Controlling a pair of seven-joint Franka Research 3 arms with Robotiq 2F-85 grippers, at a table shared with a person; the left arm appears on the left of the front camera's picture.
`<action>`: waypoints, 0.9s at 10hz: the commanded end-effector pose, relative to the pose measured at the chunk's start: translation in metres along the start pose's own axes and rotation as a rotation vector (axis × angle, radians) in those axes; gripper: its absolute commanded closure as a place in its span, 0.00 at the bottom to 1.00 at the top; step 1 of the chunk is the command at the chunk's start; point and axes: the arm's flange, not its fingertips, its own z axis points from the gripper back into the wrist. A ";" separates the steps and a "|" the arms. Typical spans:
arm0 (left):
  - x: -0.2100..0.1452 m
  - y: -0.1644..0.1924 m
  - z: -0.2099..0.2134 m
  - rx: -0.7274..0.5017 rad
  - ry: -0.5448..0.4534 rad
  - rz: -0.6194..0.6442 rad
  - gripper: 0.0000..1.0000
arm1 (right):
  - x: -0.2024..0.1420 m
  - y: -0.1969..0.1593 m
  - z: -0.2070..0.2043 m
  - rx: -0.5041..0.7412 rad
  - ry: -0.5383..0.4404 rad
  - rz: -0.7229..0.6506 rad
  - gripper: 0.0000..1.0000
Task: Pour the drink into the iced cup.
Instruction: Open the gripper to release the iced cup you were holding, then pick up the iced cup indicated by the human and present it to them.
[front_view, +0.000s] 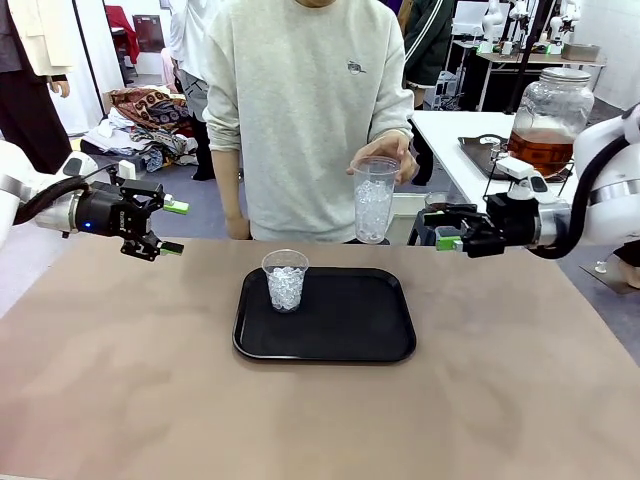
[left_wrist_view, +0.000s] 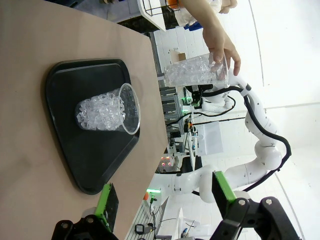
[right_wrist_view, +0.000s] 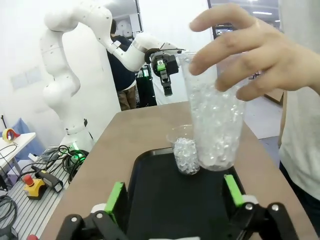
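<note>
Front view: my left gripper (front_view: 172, 228) and right gripper (front_view: 440, 228) are both wide open; a hand (front_view: 385, 152) holds an icy cup (front_view: 374, 205).

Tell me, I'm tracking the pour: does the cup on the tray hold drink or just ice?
Just ice: the cup on the black tray shows clear ice, no amber liquid.

Clear plastic cup (front_view: 285, 285), matt tabletop (front_view: 120, 380)
</note>
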 end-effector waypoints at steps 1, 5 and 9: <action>-0.001 0.000 -0.001 -0.011 -0.011 -0.012 0.00 | -0.004 0.018 0.013 -0.005 -0.018 0.028 0.00; -0.001 0.000 -0.001 -0.011 -0.011 -0.012 0.00 | -0.009 0.015 0.017 -0.024 -0.023 0.006 0.00; -0.001 0.000 -0.001 -0.011 -0.011 -0.012 0.00 | -0.009 0.015 0.017 -0.024 -0.023 0.006 0.00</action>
